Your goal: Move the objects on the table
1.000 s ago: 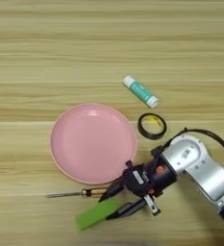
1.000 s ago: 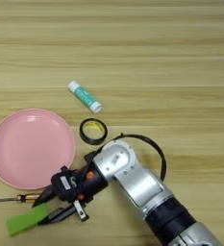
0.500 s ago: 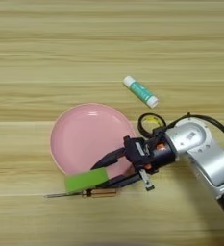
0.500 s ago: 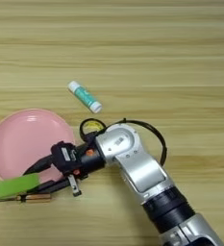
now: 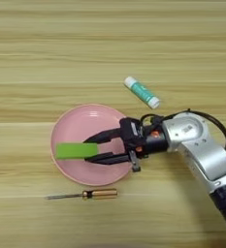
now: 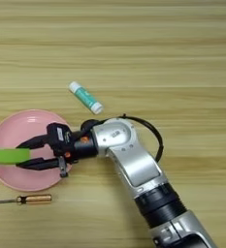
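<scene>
Pincer (image 5: 91,150) on my right arm reaches in from the right and sits over the round pink plate (image 5: 74,130), its two black fingers (image 5: 104,136) pointing toward the robot's left. From where I sit, the fingers are clamped on one end of the flat green rectangular block (image 5: 76,150), one finger along its far edge and one along its near edge. The block lies roughly level and stretches leftward across the middle of the plate; I cannot tell whether it touches the plate's surface or hangs just above it. In the right eye view the block's free end runs to the picture's left edge.

I see the silver forearm (image 5: 199,147) angling down toward the lower right corner, with a black cable looping around its upper side.

Just in front of the plate, on the bare light wooden tabletop (image 5: 46,58), the thin screwdriver with an amber handle (image 5: 81,195) lies nearly parallel to the plank grain, shaft pointing left, handle to the right. It is close to the plate's near rim but apart from it.

Beyond the plate, up and to the right, the white-and-teal glue stick (image 5: 141,92) lies on its side at a slant, well clear of the plate and near the arm's wrist.
</scene>
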Motion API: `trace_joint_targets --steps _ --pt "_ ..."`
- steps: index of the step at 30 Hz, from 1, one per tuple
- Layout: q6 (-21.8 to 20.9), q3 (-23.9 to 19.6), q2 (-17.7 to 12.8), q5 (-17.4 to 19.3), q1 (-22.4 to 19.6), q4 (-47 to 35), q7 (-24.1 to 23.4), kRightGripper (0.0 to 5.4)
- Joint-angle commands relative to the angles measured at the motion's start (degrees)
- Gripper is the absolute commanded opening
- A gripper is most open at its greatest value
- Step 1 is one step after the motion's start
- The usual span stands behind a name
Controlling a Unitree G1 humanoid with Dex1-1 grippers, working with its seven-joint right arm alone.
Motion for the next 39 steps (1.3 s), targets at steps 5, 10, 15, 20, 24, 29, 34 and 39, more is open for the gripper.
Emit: trace_joint_targets --steps 5,10,15,20,24,29,34,39 --pt "-2.22 -1.15 0.72 -5.05 -6.28 3.31 -6.62 1.40" --pt "-1.38 -1.25 1.63 -7.25 -7.70 5.93 -9.27 1.40" --pt "-0.74 -1.36 2.41 -9.14 -9.05 8.48 -11.55 1.40" --pt "1.26 -1.41 3.33 -11.10 -10.77 11.80 -14.20 1.40" --pt "2.79 -1.13 3.69 -12.48 -11.86 13.98 -15.60 1.40" --pt "5.30 -0.33 4.23 -15.41 -13.55 18.93 -17.60 1.40" --pt "5.58 -0.11 4.63 -16.42 -13.97 21.12 -18.11 1.40" --pt "5.88 0.41 4.59 -16.91 -14.01 22.25 -17.60 1.40"
